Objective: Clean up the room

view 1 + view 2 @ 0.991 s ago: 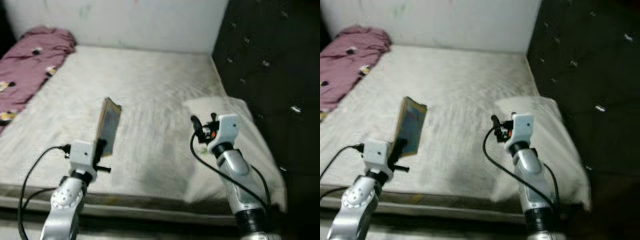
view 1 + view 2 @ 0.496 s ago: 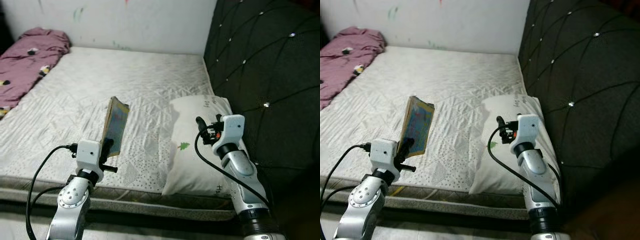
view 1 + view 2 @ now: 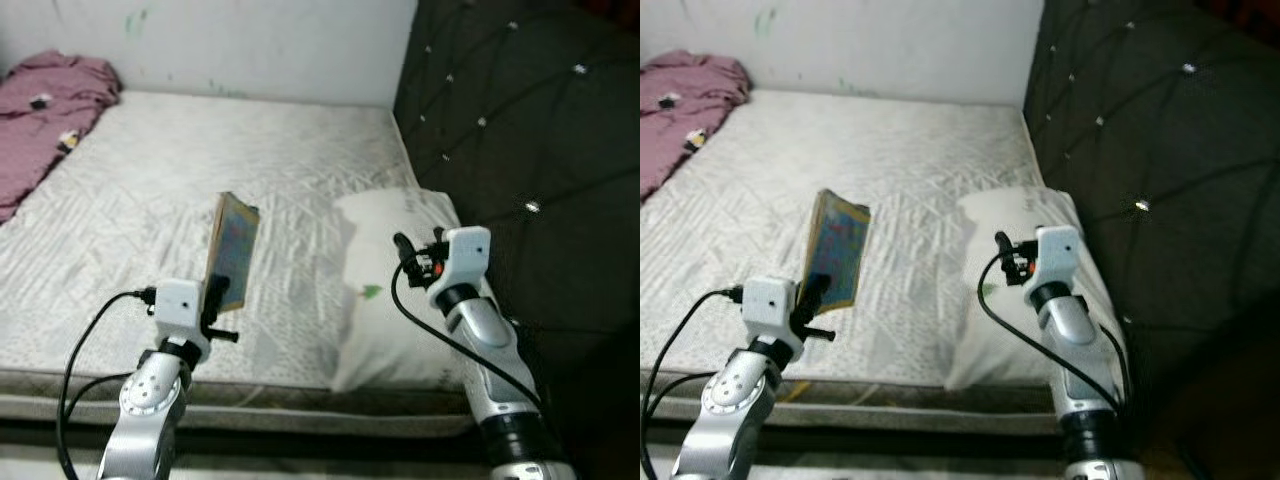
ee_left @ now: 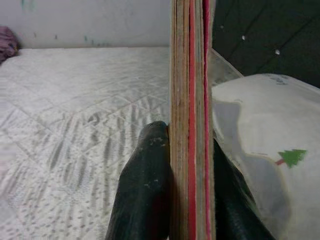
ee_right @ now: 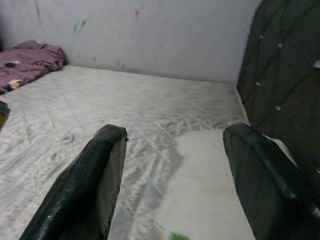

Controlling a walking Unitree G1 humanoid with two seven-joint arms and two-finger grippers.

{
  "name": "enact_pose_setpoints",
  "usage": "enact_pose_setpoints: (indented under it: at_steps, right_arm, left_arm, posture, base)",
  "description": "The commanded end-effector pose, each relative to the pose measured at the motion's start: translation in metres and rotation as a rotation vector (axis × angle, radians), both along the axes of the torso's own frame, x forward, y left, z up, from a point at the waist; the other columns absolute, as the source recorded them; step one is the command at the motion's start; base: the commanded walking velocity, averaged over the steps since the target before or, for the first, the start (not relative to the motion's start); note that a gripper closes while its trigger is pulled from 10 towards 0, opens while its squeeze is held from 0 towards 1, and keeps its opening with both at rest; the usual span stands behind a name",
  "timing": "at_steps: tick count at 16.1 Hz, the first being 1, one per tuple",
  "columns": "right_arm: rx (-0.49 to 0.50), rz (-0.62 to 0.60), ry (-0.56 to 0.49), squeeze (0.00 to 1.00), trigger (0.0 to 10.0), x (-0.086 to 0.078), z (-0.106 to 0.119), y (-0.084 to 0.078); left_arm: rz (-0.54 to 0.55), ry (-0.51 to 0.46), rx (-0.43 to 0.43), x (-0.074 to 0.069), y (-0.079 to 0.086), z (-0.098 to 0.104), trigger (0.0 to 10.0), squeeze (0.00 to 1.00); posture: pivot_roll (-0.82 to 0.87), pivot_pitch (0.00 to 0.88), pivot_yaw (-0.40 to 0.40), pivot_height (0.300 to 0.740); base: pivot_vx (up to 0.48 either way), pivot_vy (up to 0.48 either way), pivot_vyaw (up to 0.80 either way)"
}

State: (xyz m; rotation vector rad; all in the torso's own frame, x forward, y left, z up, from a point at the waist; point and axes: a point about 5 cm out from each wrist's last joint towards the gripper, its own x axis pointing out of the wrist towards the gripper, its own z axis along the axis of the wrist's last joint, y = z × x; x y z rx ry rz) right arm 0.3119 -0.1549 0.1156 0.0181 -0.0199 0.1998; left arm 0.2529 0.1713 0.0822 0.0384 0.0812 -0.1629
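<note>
Upright, book (image 3: 233, 251) in left hand (image 4: 187, 200) (edge-on)

Both head views look forward and down from one long side of the bed (image 3: 300, 170), sharing the mattress, pillow (image 3: 400, 300) and dark headboard (image 3: 520, 130). The left wrist camera looks closely along a book's (image 4: 190, 125) edge toward the pillow. The right wrist camera looks across the mattress toward the wall (image 5: 150, 35).

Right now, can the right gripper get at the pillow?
Probably yes. The right gripper hovers open near the pillow, with nothing between them. The left gripper is shut on the book, off to the side.
</note>
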Motion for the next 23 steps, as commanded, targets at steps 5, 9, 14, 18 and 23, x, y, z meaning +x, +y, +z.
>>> enact_pose_setpoints:
  at_steps: [5, 9, 14, 18, 23]
  right_arm:
    - [-0.005, 0.037, 0.003, 0.0, 10.0, 0.001, 0.0, 0.0086]
    - [0.004, 0.036, 0.007, 0.0, 10.0, 0.0011, -0.001, 0.0117]
    - [0.003, 0.04, -0.003, 0.0, 10.0, 0.0062, 0.0023, 0.0118]
    - [-0.001, 0.038, -0.007, 0.0, 10.0, 0.0054, 0.0021, 0.0112]
    - [-0.011, 0.044, -0.017, 0.0, 10.0, 0.0063, 0.0035, 0.0124]
  left_arm:
    - [0.011, -0.043, 0.006, 0.0004, 0.005, 0.0091, 10.0, 0.0]
    - [-0.003, -0.051, -0.021, -0.0001, 0.0069, 0.0107, 10.0, 0.0]
    - [0.014, -0.056, -0.018, 0.0005, 0.0092, 0.0122, 10.0, 0.0]
    - [0.033, -0.054, -0.024, -0.0005, 0.0115, 0.0122, 10.0, 0.0]
    - [0.031, -0.066, -0.036, 0.001, 0.0115, 0.0136, 10.0, 0.0]
  posture:
    - [-0.05, 0.0, -0.056, 0.74]
    - [-0.05, 0.0, -0.046, 0.74]
    - [-0.05, 0.0, -0.043, 0.74]
    - [-0.06, 0.0, -0.043, 0.74]
    - [-0.06, 0.0, -0.042, 0.74]
  base:
    - [0.0, 0.192, 0.0]
    - [0.0, 0.0, -0.54]
    - [0.0, 0.0, -0.57]
    - [0.0, 0.0, -0.76]
    - [0.0, 0.0, 0.0]
